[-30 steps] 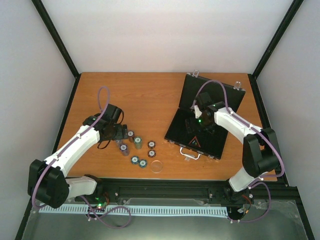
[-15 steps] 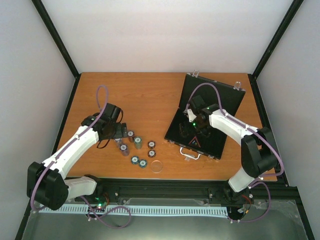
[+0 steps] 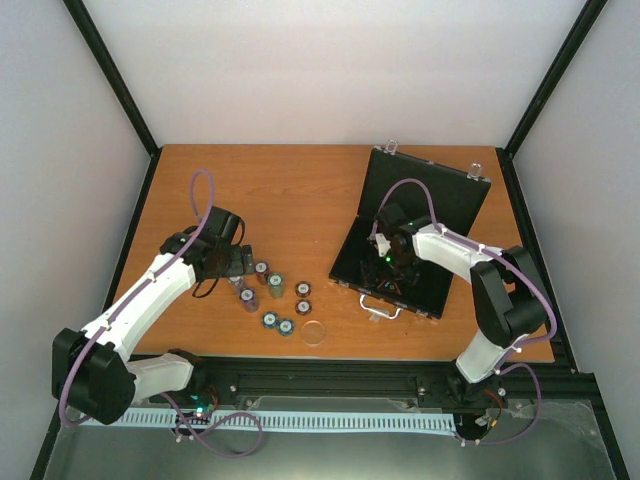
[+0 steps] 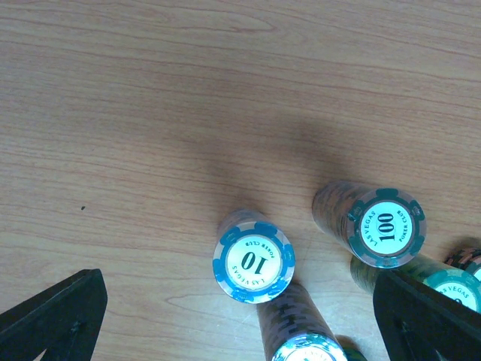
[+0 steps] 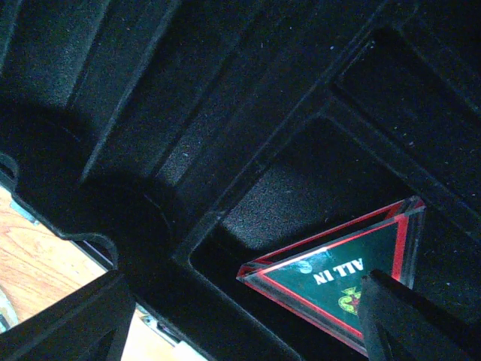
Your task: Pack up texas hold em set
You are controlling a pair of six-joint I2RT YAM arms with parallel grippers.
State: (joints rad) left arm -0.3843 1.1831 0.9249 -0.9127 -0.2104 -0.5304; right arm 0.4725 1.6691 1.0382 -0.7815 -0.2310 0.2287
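Right gripper (image 5: 244,320) spread over triangular token (image 5: 338,259), inside black case (image 5: 150,113)

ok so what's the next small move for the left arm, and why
Probably lower the left gripper straight down around the chip stack marked 10 and close. Its jaws stand wide open with that stack upright below and between them, and the case lies open.

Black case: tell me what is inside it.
A triangular ALL IN token lies in one recessed compartment; the ribbed slots in view hold nothing. The right gripper hides part of the case.
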